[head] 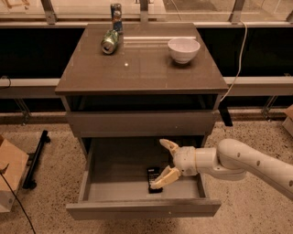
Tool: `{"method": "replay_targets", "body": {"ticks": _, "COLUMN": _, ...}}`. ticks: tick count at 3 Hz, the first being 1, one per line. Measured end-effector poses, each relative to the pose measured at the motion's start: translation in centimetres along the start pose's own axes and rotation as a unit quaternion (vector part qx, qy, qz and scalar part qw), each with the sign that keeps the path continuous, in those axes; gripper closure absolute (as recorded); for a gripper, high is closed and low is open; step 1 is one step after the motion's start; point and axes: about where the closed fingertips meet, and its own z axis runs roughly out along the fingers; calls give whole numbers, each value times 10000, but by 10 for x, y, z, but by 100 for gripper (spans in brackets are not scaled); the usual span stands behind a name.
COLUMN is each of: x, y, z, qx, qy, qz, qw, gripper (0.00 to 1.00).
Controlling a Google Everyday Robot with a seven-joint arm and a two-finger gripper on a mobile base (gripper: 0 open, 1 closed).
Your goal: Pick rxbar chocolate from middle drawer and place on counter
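Note:
The rxbar chocolate (pixel 153 176) is a small flat black bar lying on the grey floor of the open middle drawer (pixel 114 183), right of centre. My gripper (pixel 165 162) reaches in from the right on a white arm, inside the drawer, open, with its tan fingers spread. The lower finger (pixel 164 178) overlaps the bar's right edge; the upper finger (pixel 169 146) is farther back. The counter (pixel 137 68) is the glossy brown-grey top above.
On the counter stand a white bowl (pixel 183 49) at the back right, a green can (pixel 109 41) lying on its side and an upright can (pixel 116 11) at the back left. A cardboard box (pixel 9 176) and a black bar (pixel 35 160) are on the floor at left.

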Motion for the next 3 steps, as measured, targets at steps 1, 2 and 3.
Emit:
{"method": "replay_targets", "body": {"ticks": 1, "x": 24, "y": -10, "z": 2, "qx": 99, "qy": 285, "qz": 18, "qw": 9995, "gripper": 0}}
{"method": "replay_targets", "body": {"ticks": 2, "x": 41, "y": -21, "z": 2, "qx": 160, "qy": 429, "qz": 36, "qw": 9989, "gripper": 0}}
{"method": "replay_targets", "body": {"ticks": 3, "x": 56, "y": -36, "z": 5, "qx": 198, "qy": 472, "qz": 39, "qw": 9987, "gripper": 0}}
